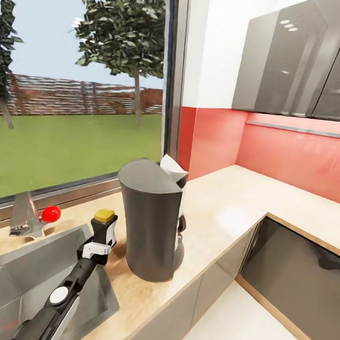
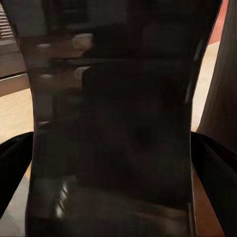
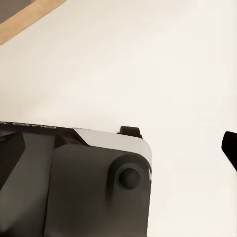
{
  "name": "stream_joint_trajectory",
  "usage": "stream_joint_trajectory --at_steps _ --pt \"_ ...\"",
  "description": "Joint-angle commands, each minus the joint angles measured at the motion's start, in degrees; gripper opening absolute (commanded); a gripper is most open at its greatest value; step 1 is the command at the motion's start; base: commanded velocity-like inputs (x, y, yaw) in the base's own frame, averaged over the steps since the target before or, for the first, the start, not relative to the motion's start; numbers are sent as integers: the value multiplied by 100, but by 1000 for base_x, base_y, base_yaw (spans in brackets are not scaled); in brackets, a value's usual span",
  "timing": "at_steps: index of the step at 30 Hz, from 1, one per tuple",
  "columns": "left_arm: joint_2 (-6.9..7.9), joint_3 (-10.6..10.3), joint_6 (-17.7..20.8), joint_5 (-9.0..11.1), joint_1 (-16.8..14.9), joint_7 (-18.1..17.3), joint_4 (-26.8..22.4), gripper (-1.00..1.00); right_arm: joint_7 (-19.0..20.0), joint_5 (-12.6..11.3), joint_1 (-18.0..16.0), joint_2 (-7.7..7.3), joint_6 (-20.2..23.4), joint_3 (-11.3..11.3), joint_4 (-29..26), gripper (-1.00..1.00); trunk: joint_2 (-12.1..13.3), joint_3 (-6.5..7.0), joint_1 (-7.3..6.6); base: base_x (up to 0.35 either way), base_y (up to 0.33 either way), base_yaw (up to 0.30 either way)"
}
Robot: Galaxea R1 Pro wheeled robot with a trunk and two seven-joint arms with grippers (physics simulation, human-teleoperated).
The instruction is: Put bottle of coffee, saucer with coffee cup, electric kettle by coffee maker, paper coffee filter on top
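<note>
Coffee maker (image 1: 154, 219) on countertop (image 1: 228, 209) w/ paper filter (image 1: 172, 167) on top. Left gripper (image 1: 101, 236) pinching coffee bottle (image 1: 104, 225) just left of maker, unreleased. Saucer, cup, kettle not in view. Right gripper: can't tell.

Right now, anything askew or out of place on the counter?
Only the paper coffee filter: it sits tilted at the back edge of the coffee maker top, not flat. The bottle of coffee stands upright in the left pincer, beside the coffee maker. No spills.

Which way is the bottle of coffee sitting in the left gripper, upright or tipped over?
Upright. In the head view the bottle of coffee has its yellow cap on top, held by the left gripper beside the coffee maker.
</note>
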Motion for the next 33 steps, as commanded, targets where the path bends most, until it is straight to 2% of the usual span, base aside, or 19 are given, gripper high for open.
stream_joint_trajectory --at_steps 1,13,30,31,33 --pt "4 -5 -13 26 -4 -11 3 -100 -22 60 -5 2 -18 -48 6 100 -7 -9 3 133 -68 0" --pt "9 9 -19 27 -3 15 22 -100 -22 62 -5 2 -18 -48 6 100 -7 -9 3 93 -5 0" --pt "12 2 -60 24 7 138 32 -100 -22 59 -5 2 -18 -48 6 100 -7 -9 3 4 0 0" --pt "12 2 -58 26 7 138 32 100 -22 60 -5 2 -18 -48 6 100 -7 -9 3 0 0 0" --pt "12 2 -62 27 7 139 33 100 -22 60 -5 2 -18 -48 6 100 -7 -9 3 0 0 0"
